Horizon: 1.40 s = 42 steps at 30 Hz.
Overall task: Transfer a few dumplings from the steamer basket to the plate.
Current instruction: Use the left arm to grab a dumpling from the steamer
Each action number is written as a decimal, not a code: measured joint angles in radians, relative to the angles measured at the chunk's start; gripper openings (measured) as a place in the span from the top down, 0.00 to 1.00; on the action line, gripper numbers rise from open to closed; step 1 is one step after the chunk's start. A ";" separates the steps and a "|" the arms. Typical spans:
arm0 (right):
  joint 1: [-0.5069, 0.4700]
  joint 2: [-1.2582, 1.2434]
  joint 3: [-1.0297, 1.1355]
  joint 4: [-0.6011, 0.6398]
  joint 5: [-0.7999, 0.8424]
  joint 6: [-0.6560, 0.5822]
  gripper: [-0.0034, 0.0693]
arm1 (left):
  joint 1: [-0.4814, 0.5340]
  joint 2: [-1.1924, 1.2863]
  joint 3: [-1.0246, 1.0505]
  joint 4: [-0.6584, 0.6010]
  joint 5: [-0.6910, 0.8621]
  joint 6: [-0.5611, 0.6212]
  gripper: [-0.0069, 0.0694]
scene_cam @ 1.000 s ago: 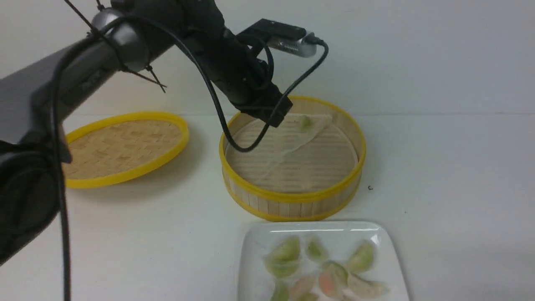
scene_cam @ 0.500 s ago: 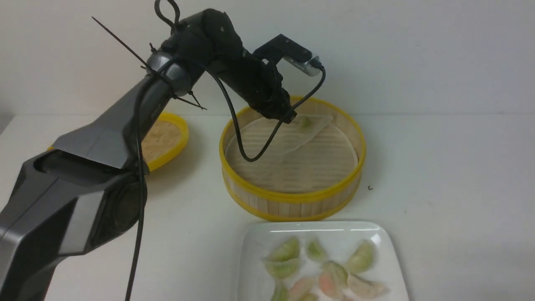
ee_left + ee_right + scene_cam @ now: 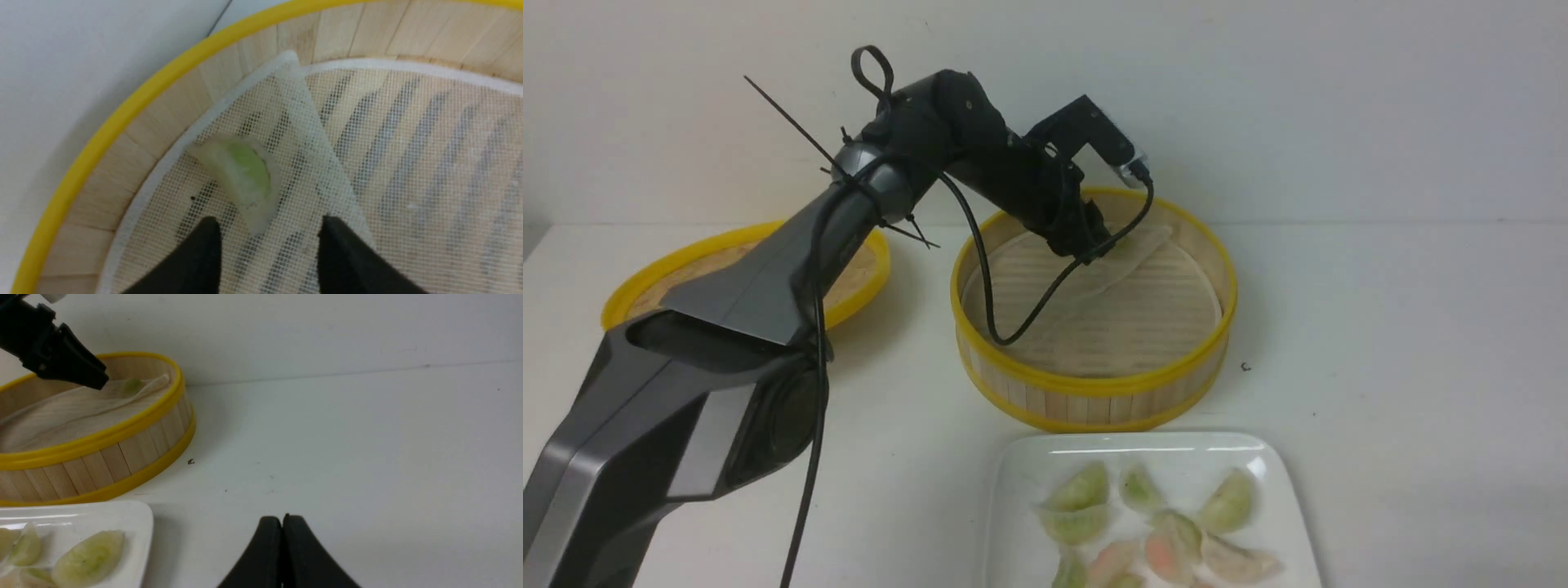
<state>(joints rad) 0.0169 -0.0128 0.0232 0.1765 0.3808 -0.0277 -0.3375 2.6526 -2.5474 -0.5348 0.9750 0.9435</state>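
Left gripper (image 3: 269, 222) spread, flanking end of lone dumpling (image 3: 245, 175) in basket (image 3: 122, 118) | plate (image 3: 1143, 445) near basket holds several | one pick left

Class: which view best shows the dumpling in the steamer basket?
Left wrist view: the dumpling lies large and sharp on the liner. Front view: the arm mostly hides it. Right wrist view: a faint green smudge.

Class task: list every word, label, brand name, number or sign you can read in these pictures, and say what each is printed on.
No readable text in any view.
The steamer basket, the lid, the plate and the left arm show no print.
The dark speck on the table is too small to tell whether it is a character.
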 joint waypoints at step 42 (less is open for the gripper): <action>0.000 0.000 0.000 0.000 0.000 0.000 0.97 | 0.092 -0.020 -0.010 -0.016 0.248 -0.126 0.92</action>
<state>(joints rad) 0.0169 -0.0128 0.0232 0.1765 0.3808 -0.0277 -0.2456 2.6327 -2.5576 -0.5505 1.2230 0.8175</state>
